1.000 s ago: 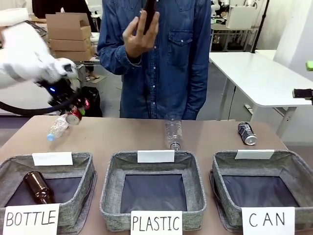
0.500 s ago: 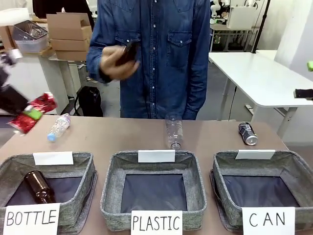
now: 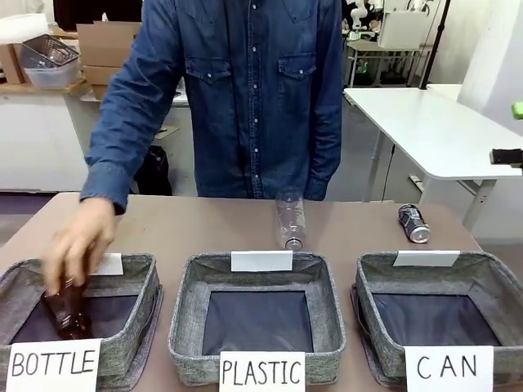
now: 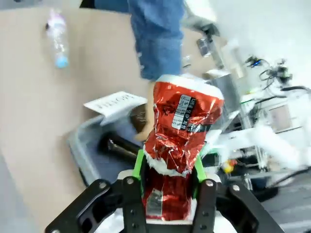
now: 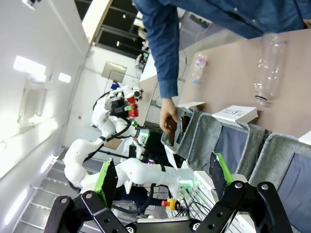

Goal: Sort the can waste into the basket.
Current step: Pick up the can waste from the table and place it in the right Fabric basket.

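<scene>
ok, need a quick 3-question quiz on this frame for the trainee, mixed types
1. True or false: the black can lies on the table, outside the CAN basket.
2. The left fingers are shut on: A) the red can B) a plastic bottle C) nothing.
3. Which basket is the person's hand reaching into?

Key: 1 true. 2 A. 3 the BOTTLE basket.
</scene>
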